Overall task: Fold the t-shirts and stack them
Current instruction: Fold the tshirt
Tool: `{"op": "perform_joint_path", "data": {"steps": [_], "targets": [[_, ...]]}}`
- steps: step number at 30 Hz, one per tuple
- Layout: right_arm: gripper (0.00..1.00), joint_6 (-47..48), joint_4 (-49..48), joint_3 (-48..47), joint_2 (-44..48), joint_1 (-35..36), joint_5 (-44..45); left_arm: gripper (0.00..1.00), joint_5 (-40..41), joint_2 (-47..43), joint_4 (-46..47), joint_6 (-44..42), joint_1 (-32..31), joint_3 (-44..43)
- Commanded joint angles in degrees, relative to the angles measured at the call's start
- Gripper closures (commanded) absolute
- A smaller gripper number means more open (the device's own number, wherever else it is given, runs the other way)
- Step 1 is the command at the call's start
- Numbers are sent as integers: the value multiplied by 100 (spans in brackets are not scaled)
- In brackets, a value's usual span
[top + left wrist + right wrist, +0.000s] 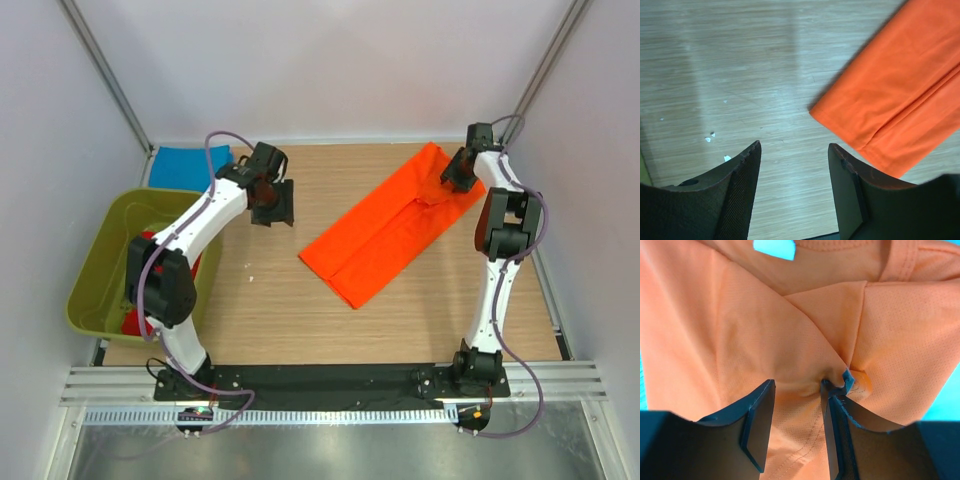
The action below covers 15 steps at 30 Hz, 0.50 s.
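From overhead, my worry is the right jaws, down on the collar end of the orange t-shirt [395, 225], dragging its long fold askew across the desk [250, 310]. Left wrist: the left jaws are wide apart and empty over bare desk beside the shirt's lower end. Right wrist: the jaws are half open with one tip puckering the cloth and nothing clamped. A one-layer pinch seems likely. The fabric is smooth and folded lengthwise.

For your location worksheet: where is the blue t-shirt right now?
In the top view, the blue t-shirt lies at the far left corner of the table, just behind the olive-green tub.
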<state>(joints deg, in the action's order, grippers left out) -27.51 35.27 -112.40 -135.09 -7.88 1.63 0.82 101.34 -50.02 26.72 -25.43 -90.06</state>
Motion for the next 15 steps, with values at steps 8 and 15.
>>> {"op": "perform_joint_path", "data": {"steps": [8, 15], "targets": [[41, 809, 411, 359, 1405, -21, -1147, 40, -1189, 1001, 229, -826, 12, -82], [38, 580, 947, 1114, 2687, -12, -1112, 38, -1111, 1379, 177, -1204, 12, -222]]}}
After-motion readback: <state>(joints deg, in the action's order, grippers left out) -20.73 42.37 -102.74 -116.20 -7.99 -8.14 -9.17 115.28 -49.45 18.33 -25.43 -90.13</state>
